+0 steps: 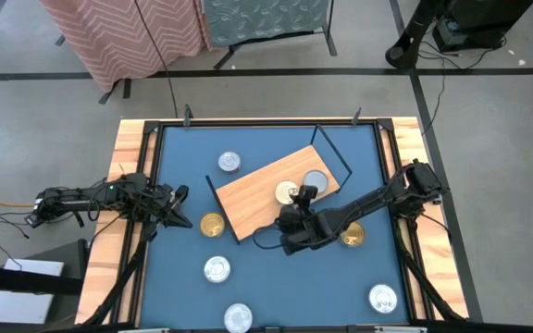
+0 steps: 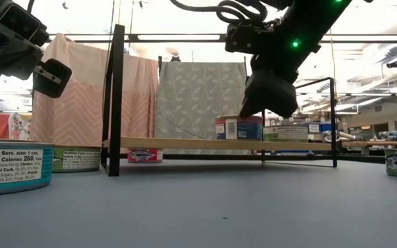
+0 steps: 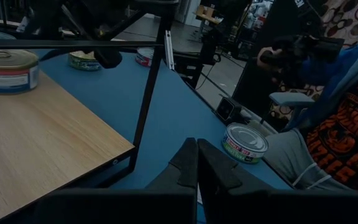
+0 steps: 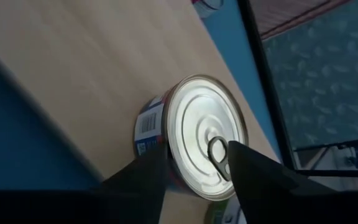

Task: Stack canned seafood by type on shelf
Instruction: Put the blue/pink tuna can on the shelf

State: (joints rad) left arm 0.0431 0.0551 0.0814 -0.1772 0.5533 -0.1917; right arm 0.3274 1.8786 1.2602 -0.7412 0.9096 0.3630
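The shelf (image 1: 262, 199) is a light-wood board with black wire end frames, lying askew in the middle of the blue table. Two tins stand on it: a gold-lidded one with a blue side label (image 1: 288, 192) (image 4: 197, 137) and a silver-lidded one (image 1: 315, 179). My right gripper (image 1: 304, 194) (image 4: 194, 171) hangs open right over the blue-labelled tin (image 2: 238, 127), a finger on either side of its near rim. My left gripper (image 1: 185, 211) (image 3: 197, 163) waits shut at the table's left side, above the blue top. My right gripper comes slanting down from the table's right at the blue-labelled tin's near rim (image 4: 166, 168), one finger beside the tin's wall and the other over the lid by the pull tab (image 4: 218, 152). Whether either finger touches the tin, I cannot tell. The tin stands flat on the shelf.
Loose tins lie on the blue top: silver (image 1: 229, 163), gold (image 1: 212, 224), silver (image 1: 216, 269), silver (image 1: 238, 317), silver (image 1: 383, 298), gold (image 1: 352, 236) under the right arm. A wooden rim (image 1: 130, 185) runs around the table.
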